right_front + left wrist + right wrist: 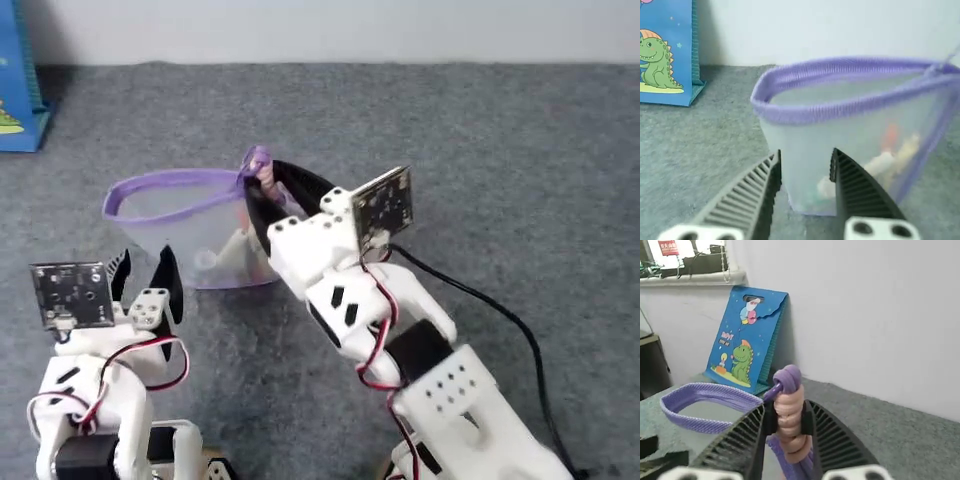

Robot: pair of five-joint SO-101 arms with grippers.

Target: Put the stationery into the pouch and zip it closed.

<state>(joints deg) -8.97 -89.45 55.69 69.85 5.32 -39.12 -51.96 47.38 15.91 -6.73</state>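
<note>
The grey carpeted table (520,150) runs back to a white wall (350,30) at 12 o'clock, and a wide stretch of carpet lies from 1 round to 4 o'clock, crossed by one black cable (500,310) trailing from the arm that comes in from 5 o'clock. That arm's right gripper (263,185) sits at the 3 o'clock end of the pouch (175,235), its jaws clenched on the zip pull (788,415), a peach coil topped with a purple loop that stands upright between the ribbed fingers. The other arm rises from 7 o'clock, and its left gripper (145,268) stands just off the pouch's 7 o'clock corner, jaws released and spread toward the mesh wall; I cannot tell whether the tips touch it. The pouch stands upright a little toward 10 o'clock from the middle, its purple rim (840,67) gaping in a long loop, with a band of carpet between it and the wall. A blue gift bag (18,90) leans at the wall's foot at the far 10 o'clock edge, well apart from the pouch. The stationery (885,160) lies inside the pouch at the bottom, pale and orange pieces showing through the mesh.
</note>
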